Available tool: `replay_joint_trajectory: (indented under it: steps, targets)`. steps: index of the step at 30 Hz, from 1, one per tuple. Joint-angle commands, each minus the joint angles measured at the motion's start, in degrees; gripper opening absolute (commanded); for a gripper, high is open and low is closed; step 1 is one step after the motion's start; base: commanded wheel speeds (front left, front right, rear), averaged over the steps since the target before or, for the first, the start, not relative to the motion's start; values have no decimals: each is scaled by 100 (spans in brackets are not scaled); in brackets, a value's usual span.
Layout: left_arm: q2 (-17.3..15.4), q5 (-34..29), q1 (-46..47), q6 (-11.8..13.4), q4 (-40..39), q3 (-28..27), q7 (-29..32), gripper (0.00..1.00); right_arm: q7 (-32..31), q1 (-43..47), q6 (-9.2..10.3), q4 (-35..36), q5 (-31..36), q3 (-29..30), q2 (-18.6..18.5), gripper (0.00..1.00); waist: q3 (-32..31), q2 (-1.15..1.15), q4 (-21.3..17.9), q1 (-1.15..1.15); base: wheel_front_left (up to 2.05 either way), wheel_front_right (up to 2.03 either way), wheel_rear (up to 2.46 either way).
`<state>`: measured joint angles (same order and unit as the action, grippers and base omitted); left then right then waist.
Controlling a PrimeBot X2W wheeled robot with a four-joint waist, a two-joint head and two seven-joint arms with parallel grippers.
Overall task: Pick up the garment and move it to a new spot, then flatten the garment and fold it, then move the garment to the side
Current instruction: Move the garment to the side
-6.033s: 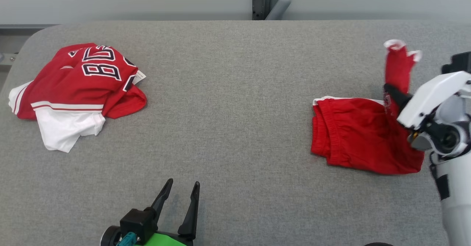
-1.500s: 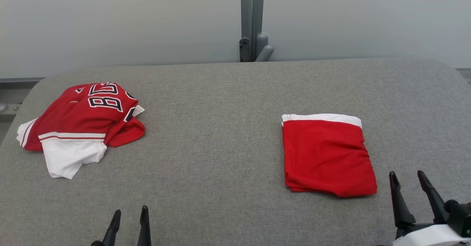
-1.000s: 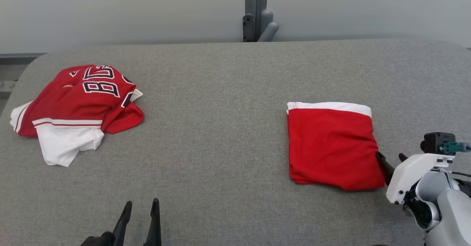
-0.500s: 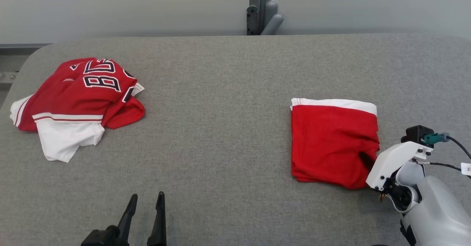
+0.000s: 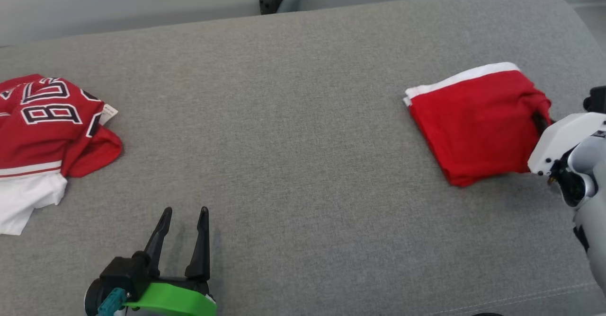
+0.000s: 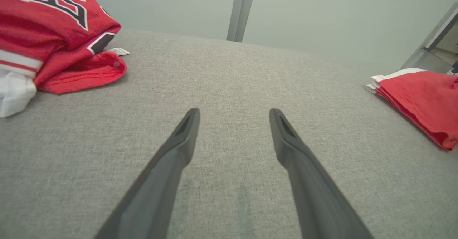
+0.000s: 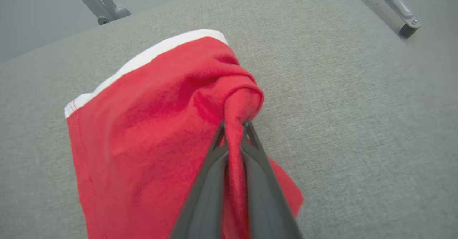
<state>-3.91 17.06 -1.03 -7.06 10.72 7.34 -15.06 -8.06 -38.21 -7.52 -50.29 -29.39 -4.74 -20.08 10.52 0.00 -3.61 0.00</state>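
- The right gripper (image 7: 234,124) is being shown clamped tight on the folded red garment (image 7: 150,124). A ridge of cloth from the garment's right edge is being squeezed between the two dark fingers.
- The rest of the garment is being seen lying on the grey padded tabletop (image 5: 303,117), near the right edge and toward the far right corner. A white band is running along its far side, and only the pinched edge is being pulled up.
- The garment is being judged as already flattened and folded, since it is being shown as a compact, layered rectangle.
- The last step, moving it to the side, is being judged as just under way. Setting it down and letting it go are being left to do.
- The left gripper (image 5: 183,214) is being held with its fingers apart and empty, close to the near edge and left of the middle, well apart from the garment.
- A crumpled red and white numbered jersey (image 5: 42,122) is being shown at the left edge, touched by neither gripper.
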Motion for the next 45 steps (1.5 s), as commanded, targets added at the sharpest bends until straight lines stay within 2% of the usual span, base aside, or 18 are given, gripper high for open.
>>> replay_joint_trajectory:
  steps: [1,12,18,19,20,26,29,32,36,45]
  targets:
    - [-37,-43,151,-24,-1,26,-16,100,153,-147,7,-139,84,71,-61,0,445,0,-399,0,0,0,0]
    - [-93,25,189,-44,79,252,-16,100,1227,-980,7,-1553,1024,656,-698,0,675,0,-263,0,0,0,0]
    - [-117,43,184,-48,62,292,-16,100,1951,-1313,7,-1943,1670,897,-931,0,722,0,-166,0,0,0,0]
    - [-113,50,202,-48,61,295,-16,100,2095,-1353,7,-1954,1825,946,-941,94,731,0,-153,0,0,0,0]
    - [-105,64,238,-48,52,277,-16,100,2241,-1415,7,-1997,2091,1152,-946,100,753,0,-140,0,0,0,0]
    - [-47,93,311,-48,79,184,-16,100,2328,-1539,7,-1935,2839,1749,-815,100,817,0,-168,0,0,0,0]
    - [-7,138,276,-49,98,113,-16,100,2326,-1461,7,-1500,3037,2040,-637,100,744,0,-188,0,0,0,0]
    - [27,195,182,-49,82,51,-16,100,2324,-1133,7,-774,3150,2259,-431,100,580,0,-187,0,0,0,0]
    - [65,292,24,-50,60,-60,-16,100,2325,-441,7,353,2969,2459,-85,100,200,0,-120,0,0,0,0]
    - [91,560,-491,2,-55,-224,-16,100,2326,2151,7,3132,2387,2297,718,100,-559,0,184,0,0,0,0]
